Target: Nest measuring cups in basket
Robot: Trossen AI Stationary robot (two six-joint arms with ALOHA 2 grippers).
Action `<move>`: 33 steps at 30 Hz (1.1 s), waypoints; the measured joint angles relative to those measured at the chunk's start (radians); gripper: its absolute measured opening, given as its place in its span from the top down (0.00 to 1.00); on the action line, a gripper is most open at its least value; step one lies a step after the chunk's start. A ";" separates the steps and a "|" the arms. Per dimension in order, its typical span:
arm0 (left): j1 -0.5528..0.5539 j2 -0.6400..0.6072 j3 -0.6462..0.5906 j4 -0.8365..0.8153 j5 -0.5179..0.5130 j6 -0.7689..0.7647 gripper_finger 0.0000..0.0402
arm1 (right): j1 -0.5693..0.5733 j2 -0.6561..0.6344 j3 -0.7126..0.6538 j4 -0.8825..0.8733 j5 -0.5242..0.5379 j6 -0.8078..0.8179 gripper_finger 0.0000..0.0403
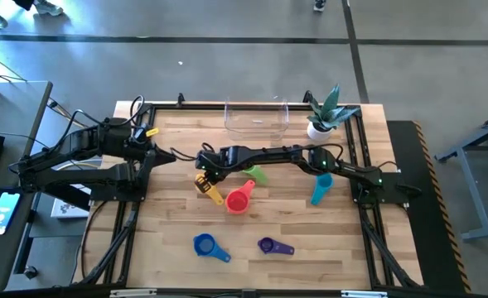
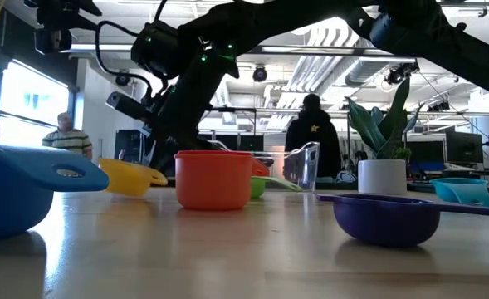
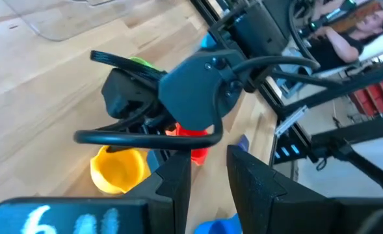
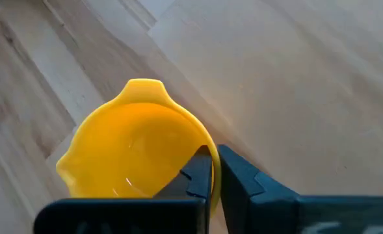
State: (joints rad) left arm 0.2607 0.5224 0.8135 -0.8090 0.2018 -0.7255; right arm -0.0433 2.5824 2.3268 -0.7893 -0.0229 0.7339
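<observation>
Nearest us lie the blue cup (image 2: 12,187) and purple cup (image 2: 387,218), both toward the counter's (image 1: 169,265) front edge; we see the right gripper (image 1: 203,179) at mid-counter clamped on the yellow cup's (image 4: 136,146) rim; the left gripper (image 1: 150,151), part open, holds nothing near the left edge; the basket (image 1: 256,118) sits at the back edge.

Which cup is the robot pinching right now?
The yellow cup. The right end effector is shut on its rim, near the table's middle. The red, blue, purple and light blue cups lie untouched.
</observation>
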 joint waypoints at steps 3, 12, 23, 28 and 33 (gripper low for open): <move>0.000 0.000 0.000 -0.001 0.001 0.021 0.78 | -0.003 0.000 0.000 0.000 -0.025 0.018 0.99; 0.000 -0.032 0.000 0.000 0.081 0.067 0.78 | -0.010 -0.014 0.029 -0.027 0.024 0.073 0.99; 0.000 -0.137 0.000 0.005 0.107 0.073 0.78 | -0.018 -0.040 0.029 -0.026 0.030 0.103 1.00; 0.000 -0.167 0.000 0.003 0.108 0.076 0.78 | -0.040 -0.091 0.029 -0.030 0.037 0.059 1.00; 0.000 -0.170 0.000 -0.001 0.107 0.101 0.78 | -0.053 -0.159 0.029 -0.089 0.012 -0.056 1.00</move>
State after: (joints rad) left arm 0.2607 0.3523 0.8135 -0.8098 0.3089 -0.6247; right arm -0.0966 2.4239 2.3562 -0.8779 -0.0109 0.6777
